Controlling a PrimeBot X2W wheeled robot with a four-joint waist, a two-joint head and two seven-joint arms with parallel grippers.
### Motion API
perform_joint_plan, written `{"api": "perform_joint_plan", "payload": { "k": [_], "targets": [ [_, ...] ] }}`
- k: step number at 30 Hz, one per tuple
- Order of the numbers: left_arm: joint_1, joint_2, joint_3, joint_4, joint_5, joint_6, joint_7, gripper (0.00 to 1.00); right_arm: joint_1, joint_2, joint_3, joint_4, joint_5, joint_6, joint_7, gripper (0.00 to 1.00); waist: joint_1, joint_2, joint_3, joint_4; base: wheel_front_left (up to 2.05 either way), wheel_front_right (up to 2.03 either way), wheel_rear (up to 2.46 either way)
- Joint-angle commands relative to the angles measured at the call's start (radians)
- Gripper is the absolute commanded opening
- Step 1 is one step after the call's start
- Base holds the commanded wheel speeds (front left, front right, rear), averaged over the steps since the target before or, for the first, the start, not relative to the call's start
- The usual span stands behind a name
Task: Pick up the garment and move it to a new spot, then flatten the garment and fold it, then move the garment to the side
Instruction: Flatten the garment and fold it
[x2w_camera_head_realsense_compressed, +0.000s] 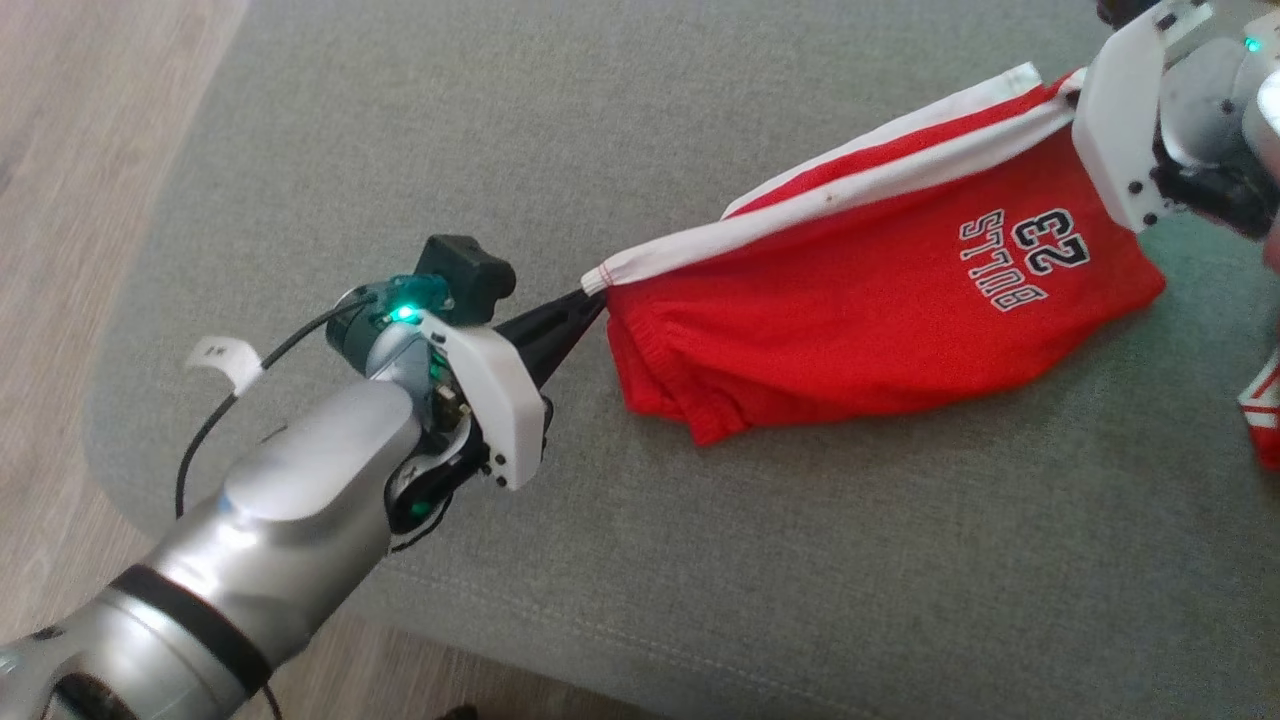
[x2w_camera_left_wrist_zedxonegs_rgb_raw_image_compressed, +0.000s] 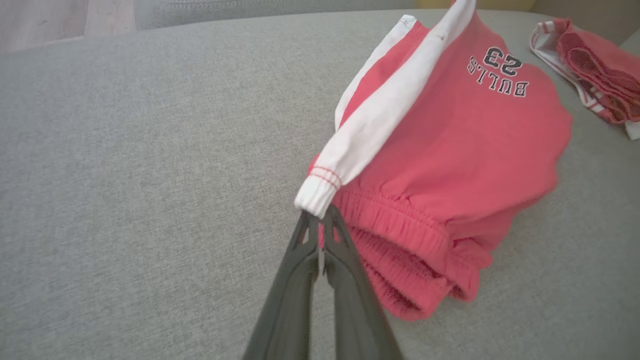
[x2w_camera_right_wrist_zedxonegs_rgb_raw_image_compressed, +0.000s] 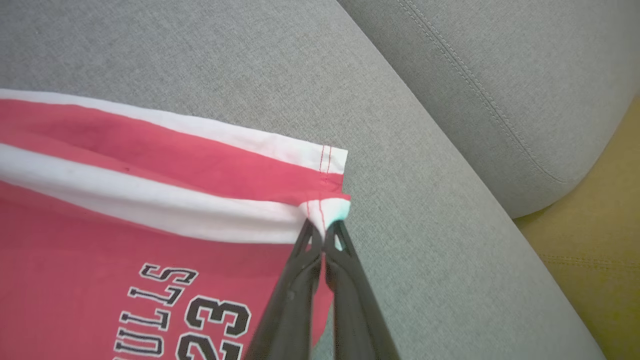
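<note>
Grey sofa upholstery (x2w_camera_head_realsense_compressed: 700, 560) lay under the work, with pale wooden floor (x2w_camera_head_realsense_compressed: 80, 150) past its rounded left edge. A pair of red shorts (x2w_camera_head_realsense_compressed: 850, 330) hung stretched between the two arms over the middle and right of the seat. A white side stripe (x2w_camera_head_realsense_compressed: 850, 185) was pulled taut along the top edge. The red cloth sagged below it, its lowest folds down at the seat. The left claw (x2w_camera_head_realsense_compressed: 590, 297) had its dark fingers pressed together on the stitched white corner at the left end of the stripe, just beside the gathered elastic band (x2w_camera_left_wrist_zedxonegs_rgb_raw_image_compressed: 395, 230). The right claw (x2w_camera_right_wrist_zedxonegs_rgb_raw_image_compressed: 325, 231), at the far right, was likewise closed. It pinched the stripe's other stitched corner, with a second white-edged layer lying just beyond it. Black and white lettering (x2w_camera_head_realsense_compressed: 1020, 255) reading BULLS 23 sat on the right part of the shorts and appeared upside down from the head camera. Another red and white garment (x2w_camera_left_wrist_zedxonegs_rgb_raw_image_compressed: 595, 70) lay crumpled on the seat further right, apart from the shorts. Behind the right claw rose the sofa's grey back cushion (x2w_camera_right_wrist_zedxonegs_rgb_raw_image_compressed: 500, 75), with a yellowish surface (x2w_camera_right_wrist_zedxonegs_rgb_raw_image_compressed: 600, 225) past it.
</note>
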Motion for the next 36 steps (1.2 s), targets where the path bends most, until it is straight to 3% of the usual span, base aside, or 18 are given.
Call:
{"api": "perform_joint_plan", "payload": {
  "k": [1, 2, 3, 4, 6, 8, 14, 21, 29, 36],
  "targets": [
    [-0.066, 0.013, 0.028, 0.012, 0.000, -0.004, -0.018, 0.00, -0.034, 0.010, -0.003, 0.006, -0.006, 0.002, -0.021, 0.00, -0.0002, 0.0000, 0.022, 0.009, 0.00, 0.00, 0.00],
    [-0.073, 0.005, 0.021, 0.027, 0.000, -0.005, -0.022, 0.00, -0.040, 0.015, -0.001, 0.018, -0.002, 0.002, -0.032, 0.00, -0.0002, 0.0000, 0.028, 0.010, 0.00, 0.00, 0.00],
    [-0.081, -0.001, 0.011, 0.041, 0.002, -0.005, -0.024, 0.00, -0.047, 0.020, -0.001, 0.029, -0.002, 0.002, -0.051, 0.21, -0.0002, 0.0000, 0.033, 0.011, 0.00, 0.00, 0.00],
    [-0.087, -0.008, 0.002, 0.055, 0.002, -0.006, -0.027, 0.00, -0.052, 0.025, -0.005, 0.044, -0.001, 0.002, -0.071, 1.00, -0.0002, 0.0000, 0.038, 0.011, 0.00, 0.00, 0.00],
    [-0.093, -0.014, -0.003, 0.067, -0.001, -0.006, -0.034, 0.05, -0.056, 0.032, -0.008, 0.061, 0.000, 0.002, -0.089, 1.00, -0.0002, 0.0000, 0.041, 0.012, 0.00, 0.00, 0.00],
    [-0.103, -0.024, -0.007, 0.093, -0.005, -0.006, -0.055, 0.99, -0.056, 0.049, -0.011, 0.087, 0.007, 0.002, -0.121, 1.00, -0.0002, 0.0000, 0.045, 0.011, 0.00, 0.00, 0.00],
    [-0.110, -0.034, -0.008, 0.167, -0.025, -0.006, -0.106, 1.00, -0.041, 0.086, -0.027, 0.178, -0.002, 0.002, -0.256, 1.00, -0.0002, 0.0000, 0.023, -0.008, 0.00, 0.00, 0.00],
    [-0.065, -0.020, 0.095, 0.200, -0.069, 0.029, -0.158, 1.00, 0.052, 0.149, -0.122, 0.241, 0.039, 0.002, -0.545, 1.00, -0.0002, 0.0000, -0.062, -0.059, 0.00, 0.00, 0.00],
    [0.080, 0.022, 0.390, 0.013, -0.013, 0.126, -0.163, 1.00, 0.171, 0.215, -0.197, 0.264, 0.024, 0.002, -0.814, 1.00, -0.0002, 0.0000, -0.156, -0.145, 0.00, 0.00, 0.00],
    [0.304, 0.010, 0.614, -0.156, 0.106, 0.180, -0.163, 1.00, 0.288, 0.264, -0.314, 0.249, -0.056, 0.002, -0.872, 1.00, -0.0002, 0.0000, -0.242, -0.217, 0.00, 0.00, 0.00]
  ]
}}
